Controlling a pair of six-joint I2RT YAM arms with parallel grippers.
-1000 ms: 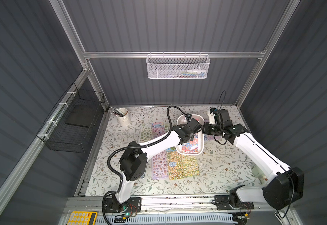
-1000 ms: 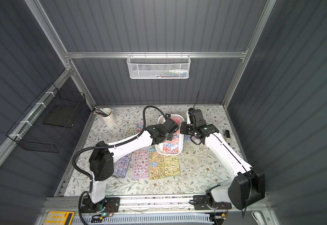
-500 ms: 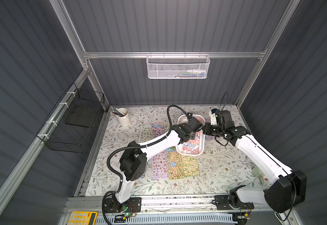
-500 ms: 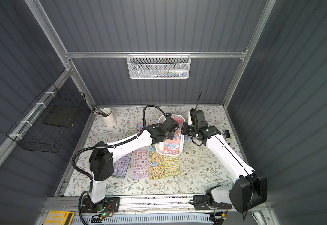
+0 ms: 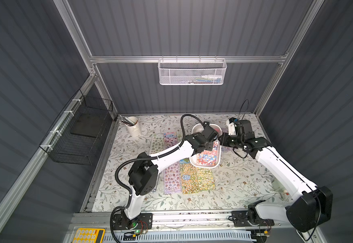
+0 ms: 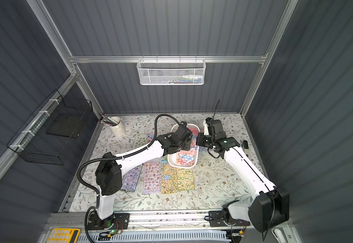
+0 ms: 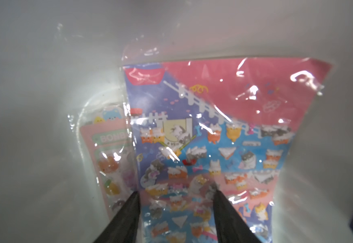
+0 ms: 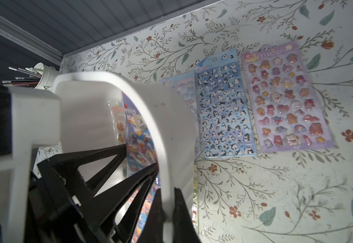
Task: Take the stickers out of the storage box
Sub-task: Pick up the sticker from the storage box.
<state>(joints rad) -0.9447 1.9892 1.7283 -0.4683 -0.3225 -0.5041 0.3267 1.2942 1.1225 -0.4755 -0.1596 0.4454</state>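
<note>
While the right hand (image 8: pixel 167 190) is clenched on a long wall of the storage box (image 8: pixel 167 117), one finger inside the rim and one outside, the left hand (image 7: pixel 175 195) reaches down into the box with its fingers (image 7: pixel 127 214) spread apart, released, nothing pinched between them. The stickers (image 7: pixel 213 147) lie in the box: the top one is a glossy blue and pink sheet of small cats, and a pale pink sheet (image 7: pixel 108 168) peeks out from under one edge. The left fingertips straddle the top sheet; whether they touch it cannot be told. In both top views the box (image 5: pixel 205 166) (image 6: pixel 182 165) sits toward the far middle of the floral counter (image 5: pixel 245 178), with both hands meeting at it. Other sheets lie flat on the counter: a blue penguin sheet (image 8: pixel 224 109) and a purple sheet (image 8: pixel 285 98) just beside the box, and a row of purple, yellow and green sheets (image 5: pixel 188 177) near its front end. A cup of pencils (image 5: pixel 133 126) stands in the far corner on the left arm's side.
</note>
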